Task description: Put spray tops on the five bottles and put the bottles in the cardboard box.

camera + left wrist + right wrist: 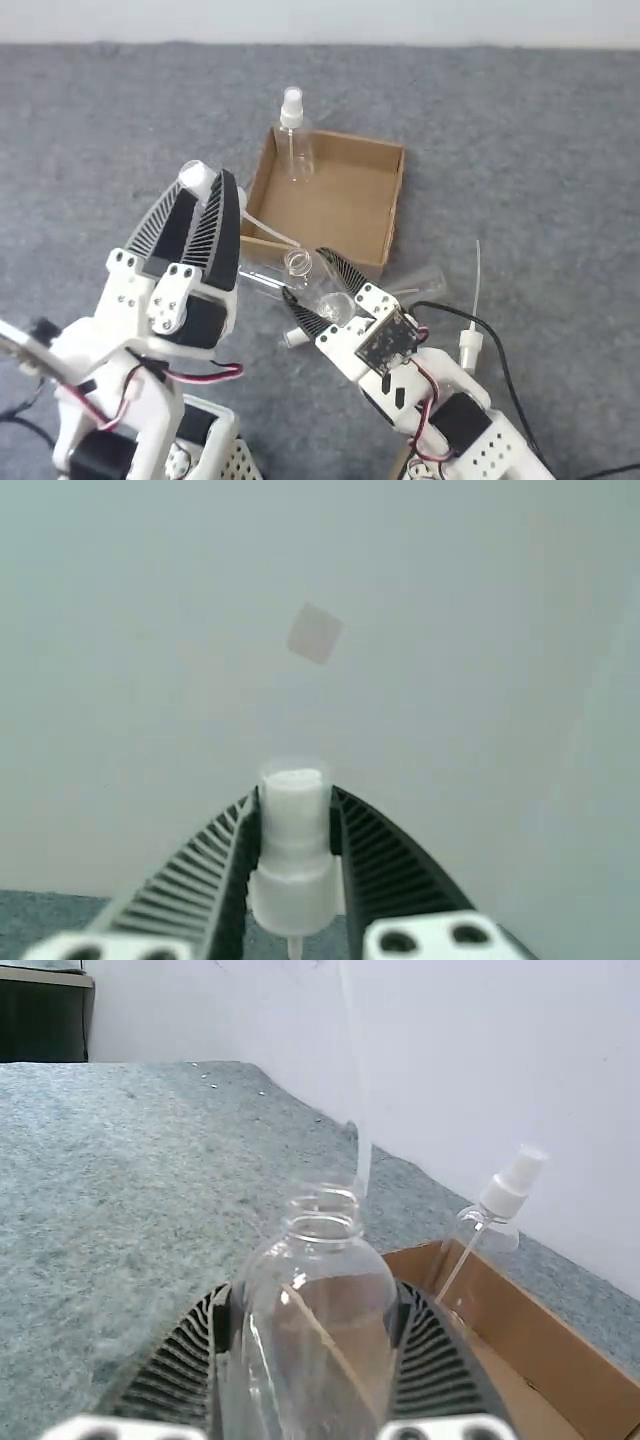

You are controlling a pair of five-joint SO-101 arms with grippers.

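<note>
My left arm stands raised at the near left of the table. Its wrist is tipped upward, and my left gripper [208, 185] points away from me with both ribbed fingers pressed against a white spray top [293, 825]. My right arm sits lower beside it, stretched forward and angled toward the left, and my right gripper [303, 272] clamps the sides of a clear bottle [315, 1300], mouth up.

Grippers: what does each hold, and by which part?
Left gripper holds a spray top by its sides; right gripper holds an uncapped bottle by its body.
</note>
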